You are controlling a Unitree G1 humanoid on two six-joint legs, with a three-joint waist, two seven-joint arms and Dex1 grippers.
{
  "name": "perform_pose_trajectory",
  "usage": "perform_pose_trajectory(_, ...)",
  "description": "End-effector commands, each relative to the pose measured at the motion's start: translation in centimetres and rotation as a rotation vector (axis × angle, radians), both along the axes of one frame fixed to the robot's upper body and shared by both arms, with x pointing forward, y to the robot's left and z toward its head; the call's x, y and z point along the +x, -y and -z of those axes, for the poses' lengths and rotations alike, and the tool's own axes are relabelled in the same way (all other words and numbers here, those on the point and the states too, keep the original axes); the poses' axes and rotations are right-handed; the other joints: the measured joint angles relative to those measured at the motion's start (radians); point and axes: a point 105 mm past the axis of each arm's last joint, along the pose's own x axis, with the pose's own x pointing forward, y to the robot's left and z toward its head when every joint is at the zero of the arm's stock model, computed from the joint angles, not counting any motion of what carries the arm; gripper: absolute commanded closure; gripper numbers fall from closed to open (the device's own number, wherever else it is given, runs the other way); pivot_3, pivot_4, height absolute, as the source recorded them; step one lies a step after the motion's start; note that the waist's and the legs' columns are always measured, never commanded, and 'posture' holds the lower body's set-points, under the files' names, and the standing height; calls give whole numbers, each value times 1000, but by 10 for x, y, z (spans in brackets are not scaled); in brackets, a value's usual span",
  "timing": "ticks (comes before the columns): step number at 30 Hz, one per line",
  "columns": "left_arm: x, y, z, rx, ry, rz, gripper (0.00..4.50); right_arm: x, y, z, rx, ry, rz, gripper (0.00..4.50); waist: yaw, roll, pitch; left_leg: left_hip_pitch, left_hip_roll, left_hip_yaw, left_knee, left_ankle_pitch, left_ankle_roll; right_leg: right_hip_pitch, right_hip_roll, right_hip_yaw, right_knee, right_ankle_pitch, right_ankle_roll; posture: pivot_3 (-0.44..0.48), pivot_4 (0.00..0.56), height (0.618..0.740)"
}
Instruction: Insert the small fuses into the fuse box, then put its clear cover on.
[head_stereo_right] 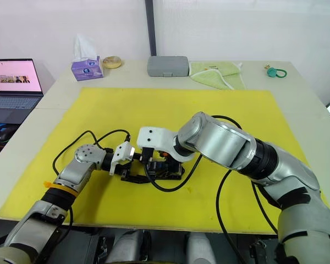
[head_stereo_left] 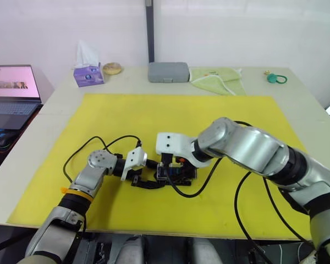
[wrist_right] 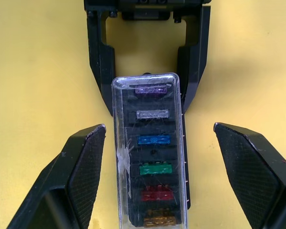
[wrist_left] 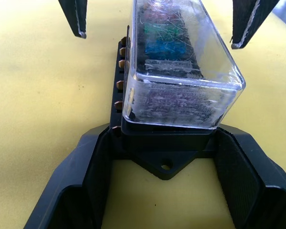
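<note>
**Covered fuse box between two grippers, mid-mat**

From the head views the small black plastic fuse box (head_stereo_left: 179, 173) is mostly hidden behind the right arm's white wrist housing and looping black cables; only a dark patch with a spot of orange-red shows. The wrist views fill in the rest. The transparent rectangular plastic cover (wrist_right: 150, 152) sits on top of the box, scratched and glinting, and its near end is cut off by the right wrist view's edge. Through it six small flat fuses (wrist_right: 155, 140) stand in a single row: purple, grey, blue-teal, green, red, orange. In the left wrist view the same fuses are blurred by the scuffed plastic.

The left gripper (wrist_left: 164, 191) is partly closed, its black fingers flanking one end of the box's base; most likely they grip it. The right gripper (wrist_right: 157, 167) is wide open, its fingers well apart from the cover on both sides, holding nothing.

The box rests on a yellow mat (head_stereo_left: 154, 115) on a pale table (head_stereo_left: 308, 93). Along the far edge lie a purple tissue box (head_stereo_left: 88, 74), a rounded grey case (head_stereo_left: 168, 72), a green cloth (head_stereo_left: 217, 81) and a small teal ring (head_stereo_left: 275, 78). An open laptop (head_stereo_left: 12, 93) stands to the left.
</note>
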Motion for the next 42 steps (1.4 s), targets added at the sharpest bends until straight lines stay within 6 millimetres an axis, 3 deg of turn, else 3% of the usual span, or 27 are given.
perform_pose_trajectory(1, -2, -17, 30, 108, -97, -67, 1951, -5, 0, -29, 162, 81, -81, 655, 1, 0, 0, 0, 0, 0, 0, 0, 0, 0, 0, 0, 0, 0, 0, 0, 150, 737)
perform_pose_trajectory(4, 1, -18, 26, 96, -101, -78, 1951, 0, 8, -36, 254, 126, -88, 655, 2, 0, 0, 0, 0, 0, 0, 0, 0, 0, -1, -1, -1, 0, 0, 0, 150, 737)
perform_pose_trajectory(7, 3, -18, 24, 101, -98, -77, 1951, 3, 14, -40, 390, 139, -94, 1435, 3, -1, 1, 0, 0, 1, -1, 0, 0, 0, -2, -3, -1, 0, 0, 0, 150, 737)
perform_pose_trajectory(13, 3, -21, 24, 129, -114, -69, 1951, -5, 22, -30, 570, 103, -111, 4252, 4, -2, 1, -1, 0, 2, 0, 0, 0, 3, -2, -4, -1, 0, 0, 0, 150, 737)
perform_pose_trajectory(14, 2, -22, 25, 135, -122, -63, 929, -6, 22, -28, 590, 89, -105, 4500, 2, -2, 1, -1, 0, 2, 0, 0, 0, 3, -2, -4, -1, 0, 0, 0, 150, 737)
perform_pose_trajectory(16, 3, -23, 24, 138, -118, -65, 104, -4, 22, -20, 653, 66, -74, 4500, 4, -2, 1, -1, 1, 2, 0, 0, 0, 3, -2, -5, 0, 0, 0, 0, 150, 737)
perform_pose_trajectory(17, 4, -23, 24, 139, -116, -67, 30, -3, 22, -16, 662, 65, -69, 4500, 4, -2, 1, 0, 2, 1, 0, 0, 0, 4, -1, -6, 0, 0, 1, 0, 150, 737)
perform_pose_trajectory(28, 5, -30, 22, 157, -112, -65, 30, 0, 23, 11, 686, 62, -48, 4500, 3, -2, 2, 0, 3, 1, 0, 0, 1, 3, 2, -7, 0, 0, 1, 0, 150, 737)
perform_pose_trajectory(42, -1, -30, 26, 173, -99, -45, 30, 5, 23, 43, 586, -58, 31, 4500, 3, -2, 2, 0, 8, 0, 1, 0, 1, 4, 12, -10, 1, 0, 1, 0, 150, 737)
